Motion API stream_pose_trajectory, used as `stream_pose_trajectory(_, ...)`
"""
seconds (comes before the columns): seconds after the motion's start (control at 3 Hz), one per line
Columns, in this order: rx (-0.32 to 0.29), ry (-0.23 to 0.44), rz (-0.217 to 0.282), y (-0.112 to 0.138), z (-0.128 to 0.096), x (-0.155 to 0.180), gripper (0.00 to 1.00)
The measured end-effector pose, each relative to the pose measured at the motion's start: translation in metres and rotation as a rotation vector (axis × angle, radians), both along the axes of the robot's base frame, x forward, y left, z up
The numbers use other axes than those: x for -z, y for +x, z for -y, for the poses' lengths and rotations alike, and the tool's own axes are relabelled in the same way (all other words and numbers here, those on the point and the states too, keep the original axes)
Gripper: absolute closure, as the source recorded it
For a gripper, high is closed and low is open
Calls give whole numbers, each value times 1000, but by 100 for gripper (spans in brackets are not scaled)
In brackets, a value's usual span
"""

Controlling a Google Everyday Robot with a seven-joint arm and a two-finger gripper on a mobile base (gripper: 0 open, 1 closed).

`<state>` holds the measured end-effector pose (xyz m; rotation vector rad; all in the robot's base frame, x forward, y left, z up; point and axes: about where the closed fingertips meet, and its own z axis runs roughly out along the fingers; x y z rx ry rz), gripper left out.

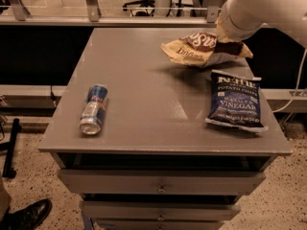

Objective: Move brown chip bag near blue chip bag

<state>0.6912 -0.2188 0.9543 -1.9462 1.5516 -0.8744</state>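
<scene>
The brown chip bag [194, 49] hangs just above the back right part of the grey table [144, 75] and casts a shadow below it. My gripper [230, 43] is mostly hidden behind the white arm and is shut on the bag's right end. The blue chip bag [235, 99] lies flat near the table's right edge, just in front of and slightly right of the brown bag, with a small gap between them.
A blue and silver drink can [94, 108] lies on its side at the table's front left. Drawers sit under the table's front edge. A shoe [29, 215] shows on the floor at the bottom left. A rail runs behind the table.
</scene>
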Motion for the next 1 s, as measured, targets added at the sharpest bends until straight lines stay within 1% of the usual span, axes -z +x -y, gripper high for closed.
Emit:
stream_pose_trajectory(0.33,53,25,-29,-26,-4,9,83)
stream_pose_trajectory(0.67,76,64,-55,-42,-13,17,60)
stream_pose_trajectory(1.0,93,104,-88,-53,-20,27,28)
